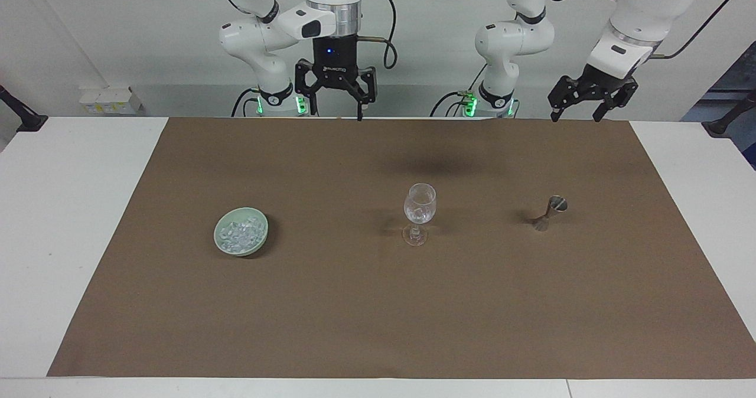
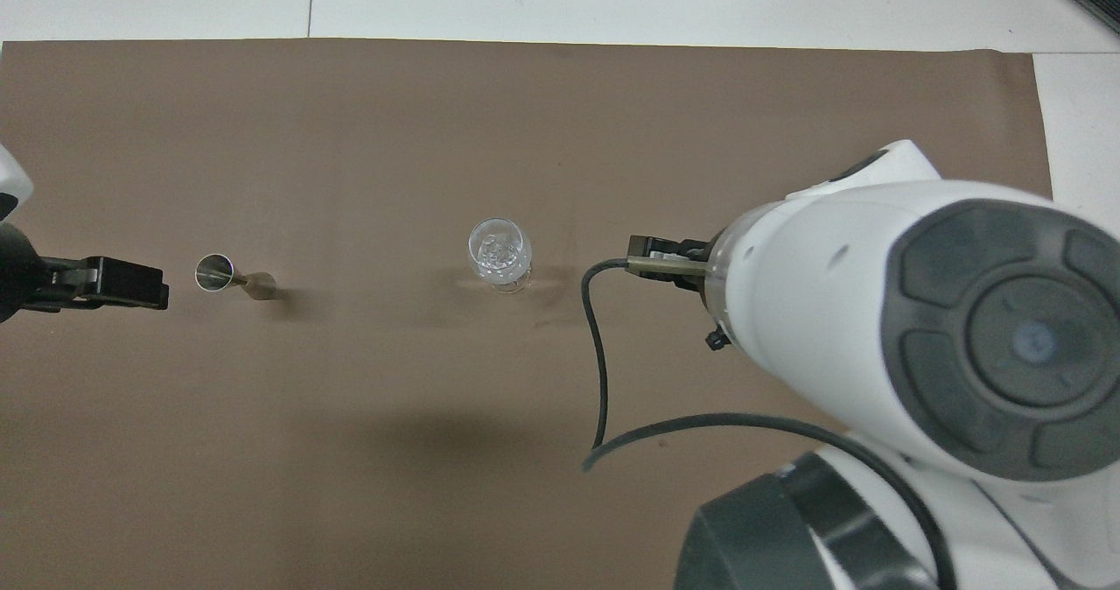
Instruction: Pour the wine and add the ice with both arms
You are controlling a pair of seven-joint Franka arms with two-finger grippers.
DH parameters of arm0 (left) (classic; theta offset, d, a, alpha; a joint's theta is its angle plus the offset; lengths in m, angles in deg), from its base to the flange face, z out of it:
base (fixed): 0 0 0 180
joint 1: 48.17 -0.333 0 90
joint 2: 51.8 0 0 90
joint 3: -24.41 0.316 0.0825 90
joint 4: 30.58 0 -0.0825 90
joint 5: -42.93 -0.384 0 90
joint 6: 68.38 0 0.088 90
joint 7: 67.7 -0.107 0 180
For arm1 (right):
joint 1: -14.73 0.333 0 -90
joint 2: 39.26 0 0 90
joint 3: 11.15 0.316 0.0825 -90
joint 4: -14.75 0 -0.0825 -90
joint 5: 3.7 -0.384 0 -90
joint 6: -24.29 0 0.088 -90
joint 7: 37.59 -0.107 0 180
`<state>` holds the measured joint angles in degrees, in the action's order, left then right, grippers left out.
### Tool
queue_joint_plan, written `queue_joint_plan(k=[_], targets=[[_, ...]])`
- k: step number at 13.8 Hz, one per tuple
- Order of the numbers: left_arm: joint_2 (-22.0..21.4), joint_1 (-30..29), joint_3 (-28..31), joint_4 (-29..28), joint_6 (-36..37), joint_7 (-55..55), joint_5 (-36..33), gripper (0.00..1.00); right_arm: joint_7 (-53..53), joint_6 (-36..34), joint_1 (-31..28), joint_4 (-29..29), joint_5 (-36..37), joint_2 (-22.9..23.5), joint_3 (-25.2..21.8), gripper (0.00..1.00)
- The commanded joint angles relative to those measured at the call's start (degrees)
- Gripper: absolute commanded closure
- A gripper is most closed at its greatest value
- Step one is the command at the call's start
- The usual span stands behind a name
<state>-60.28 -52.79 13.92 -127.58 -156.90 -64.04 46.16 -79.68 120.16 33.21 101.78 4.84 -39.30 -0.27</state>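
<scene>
Centrally on the brown mat the wine glass is shown upright, its long axis vertical, with a few pieces of ice visible in its bowl. The remaining ice is heaped in a pale green bowl, set toward the right arm's end of the table and well apart from the glass. A metal jigger is seen upright on the mat toward the left arm's end.

The right gripper is held high over the mat, jaws spread wide and nothing held; the bowl lies below it, off toward the right arm's end, and the glass toward the middle. The left gripper is raised over the mat at its own end, jaws likewise open and empty, and is judged to be waiting.

If more ice is to be fetched, the right arm is judged the nearer to the bowl. Open mat is left all around the bowl, so a descent from above is unobstructed; the glass is the one thing to be cleared on any return pass.
</scene>
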Motion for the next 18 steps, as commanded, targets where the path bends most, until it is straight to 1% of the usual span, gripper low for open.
queue_joint_plan(k=[1,3,5,7,8,10,12,15,18], targets=[[-1.45,5.04,5.01,1.36,-0.59,-0.23,0.47,0.0,2.19,-0.94,-3.61,2.88,-2.3,-2.16,0.54,0.0],[-1.45,4.27,5.12,1.81,-0.59,-0.23,0.47,0.0,3.41,-1.03,-5.19,4.64,-2.47,-3.39,0.54,0.0],[-1.36,3.39,5.12,1.81,-0.94,-0.32,0.47,0.0,6.48,-1.12,-7.3,7.01,-3.26,-5.66,0.45,0.0],[-1.53,3.04,4.51,1.28,0.36,-0.75,0.47,0.0,9.64,-3.04,-9.76,8.42,-5.1,-7.34,0.45,0.0],[-1.27,1.47,4.07,1.11,1.16,-1.63,0.38,0.0,11.32,-4.45,-10.9,8.77,-5.28,-7.95,0.45,0.0],[-0.83,0.14,2.57,0.93,2.48,-10.04,0.2,0.0,14.48,-6.91,-13.89,8.69,-5.37,-9.36,0.28,0.0],[-0.83,0.05,2.66,0.58,2.39,-9.2,0.29,0.0,17.82,-7.8,-15.74,8.69,-5.46,-9.46,0.01,0.0],[-1.1,-0.22,2.92,0.05,3.27,-9.02,0.2,0.0,19.94,-7.71,-18.64,8.42,-6.95,-9.19,0.01,0.0],[-1.09,-0.22,3.36,0.31,3.27,-9.02,0.2,0.0,24.67,-7.36,-23.64,6.94,-7.91,-8.31,-0.08,0.0]])
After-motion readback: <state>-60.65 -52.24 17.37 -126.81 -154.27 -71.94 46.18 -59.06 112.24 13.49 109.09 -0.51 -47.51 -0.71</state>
